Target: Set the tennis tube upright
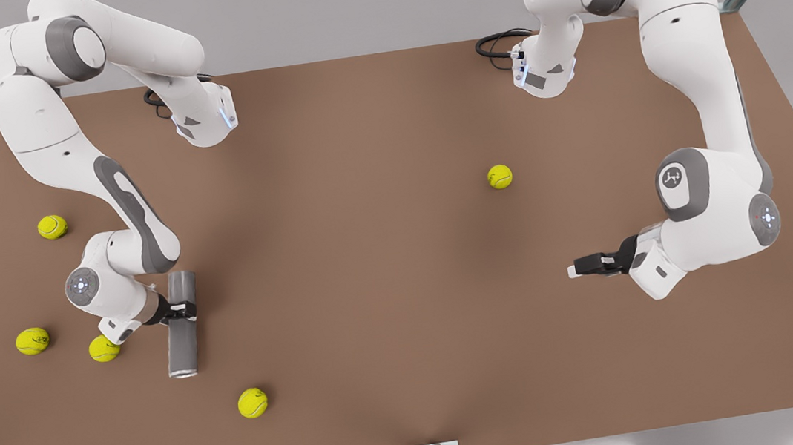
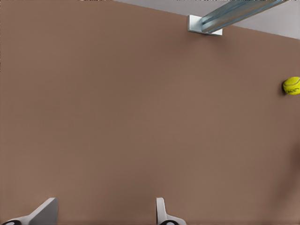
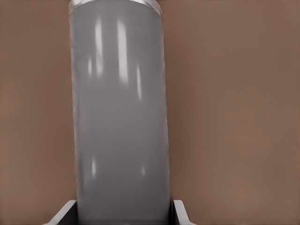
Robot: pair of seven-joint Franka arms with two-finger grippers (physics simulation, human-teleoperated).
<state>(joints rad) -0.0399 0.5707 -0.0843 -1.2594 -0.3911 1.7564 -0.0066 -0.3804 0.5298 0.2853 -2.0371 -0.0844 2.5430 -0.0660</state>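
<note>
Grey metallic tennis tube (image 1: 182,323) lay flat on brown worktop (image 1: 387,268) at front view's left, lighter rim at near end. Right claw (image 1: 183,311) clamped around tube mid-length; tube between fingers (image 3: 180,213) in right wrist view. Yellow-green tennis balls nearby, closest (image 1: 103,348) just beside that arm. Left claw (image 1: 575,269) waited at front view's right, fingers (image 2: 161,213) spread apart, holding nothing.

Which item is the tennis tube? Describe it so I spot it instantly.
Look at the brown table, on the front view's left. The right gripper has its jaws around the tennis tube, which is lying flat. It is the lone grey cylinder among small yellow-green balls.
</note>
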